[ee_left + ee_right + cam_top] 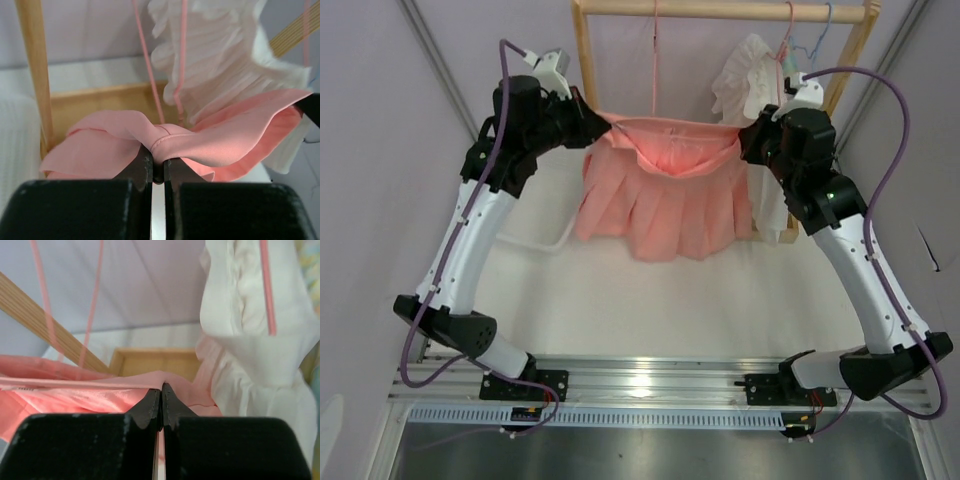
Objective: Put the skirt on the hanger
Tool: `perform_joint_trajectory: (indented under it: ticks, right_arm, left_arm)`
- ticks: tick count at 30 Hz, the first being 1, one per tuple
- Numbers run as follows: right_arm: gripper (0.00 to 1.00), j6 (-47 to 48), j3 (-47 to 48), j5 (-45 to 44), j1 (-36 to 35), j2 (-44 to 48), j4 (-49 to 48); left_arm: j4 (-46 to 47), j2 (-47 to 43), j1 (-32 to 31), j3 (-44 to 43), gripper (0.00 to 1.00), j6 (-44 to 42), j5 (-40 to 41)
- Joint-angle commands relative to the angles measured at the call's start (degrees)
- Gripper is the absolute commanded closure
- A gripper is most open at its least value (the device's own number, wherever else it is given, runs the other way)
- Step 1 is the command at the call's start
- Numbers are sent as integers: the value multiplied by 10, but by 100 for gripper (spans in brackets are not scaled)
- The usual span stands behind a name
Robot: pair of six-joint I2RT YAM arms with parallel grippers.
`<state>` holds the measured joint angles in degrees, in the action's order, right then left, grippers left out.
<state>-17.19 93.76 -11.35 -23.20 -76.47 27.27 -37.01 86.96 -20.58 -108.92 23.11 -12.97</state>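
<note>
Hanging salmon-pink pleated skirt, waistband open between left gripper and right gripper.

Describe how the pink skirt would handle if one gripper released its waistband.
Probably floppy: the skirt sags between the left gripper and right gripper. Likely light, since thin pinches hold it. The freed side would likely drop and swing.

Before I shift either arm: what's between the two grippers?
The skirt, its waistband stretched from the left gripper to the right gripper; the hanger wire drops to its middle. Top view.

Matt pleated cloth skirt; smooth bare wooden rail.
</note>
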Motion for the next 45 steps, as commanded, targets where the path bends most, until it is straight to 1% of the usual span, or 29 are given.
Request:
perform_joint_trajectory:
  ticks: [1, 3, 4, 5, 7, 8, 9, 11, 12, 13, 14, 15, 16, 17, 18, 21, 22, 27, 30, 31, 33, 35, 36, 37, 39, 40, 41, 43, 45]
  right_arm:
    - [100, 28, 67, 4, 8, 17, -32]
    - [100, 26, 47, -5, 8, 37, -28]
    - [100, 22, 31, -11, 9, 48, -28]
    - [100, 19, -12, -17, 9, 74, -31]
    - [100, -2, -60, -24, 9, 99, -23]
    - [100, -9, -86, -22, 9, 112, -18]
    - [100, -20, -143, -17, 9, 136, -13]
    - [100, -56, -207, -14, 9, 167, 7]
    - [100, -69, -272, -12, 8, 201, 12]
    - [100, -82, -302, -10, 9, 217, 17]
    - [100, -109, -329, -3, 9, 233, 35]
    - [100, -121, -354, 5, 8, 249, 45]
    - [100, -132, -399, 16, 5, 273, 55]
    - [100, -153, -419, 19, 3, 284, 78]
    - [100, -162, -435, 21, 1, 293, 89]
    - [100, -199, -490, 14, -25, 312, 117]
    - [100, -204, -490, 11, -26, 310, 118]
    - [100, -219, -540, 9, -37, 267, 86]
    - [100, -217, -573, 14, -34, 225, 46]
    - [100, -217, -580, 18, -34, 215, 25]
    - [100, -217, -596, 22, -33, 187, 6]
    - [100, -208, -601, 32, -27, 166, -25]
    - [100, -202, -598, 36, -25, 141, -33]
    - [100, -198, -595, 39, -24, 125, -38]
    - [100, -188, -585, 36, -24, 91, -53]
    - [100, -185, -575, 39, -22, 82, -58]
    - [100, -182, -570, 40, -22, 74, -63]
    - [100, -174, -557, 43, -20, 49, -77]
    - [100, -167, -549, 52, -16, 26, -86]
  left_arm:
    - [43, 0, 9, -98, 100, 9, -31]
    - [49, -20, 11, -78, 100, 4, -27]
    - [71, -34, 10, -39, 100, 5, -28]
    - [85, -73, 10, 22, 100, 8, -29]
    - [106, -114, 11, 87, 100, 23, -20]
    - [127, -135, 10, 190, 100, 28, -20]
    - [130, -168, 10, 221, 100, 32, -16]
    - [135, -196, 10, 335, 100, 45, -14]
    - [135, -222, 10, 361, 100, 53, -14]
    - [136, -234, 9, 423, 100, 68, -16]
    - [139, -246, 8, 452, 100, 76, -17]
    - [142, -259, 8, 526, 100, 83, -19]
    - [141, -280, 7, 549, 100, 97, -18]
    - [140, -290, 6, 571, 100, 101, -16]
    - [139, -299, 5, 620, 100, 107, -14]
    - [137, -311, -12, 670, 100, 134, 3]
    - [137, -311, -16, 678, 100, 138, 3]
    - [171, -247, -31, 704, 100, 135, 38]
    - [199, -203, -33, 714, 99, 134, 37]
    - [209, -195, -35, 722, 96, 137, 37]
    - [235, -171, -39, 733, 93, 137, 37]
    - [244, -156, -42, 734, 87, 132, 36]
    - [254, -144, -44, 732, 85, 129, 32]
    - [260, -137, -46, 731, 79, 121, 27]
    - [260, -121, -51, 711, 75, 108, 25]
    - [261, -113, -58, 706, 65, 104, 25]
    - [262, -111, -62, 697, 60, 101, 26]
    - [263, -102, -75, 682, 54, 85, 23]
    - [257, -93, -81, 660, 53, 67, 19]
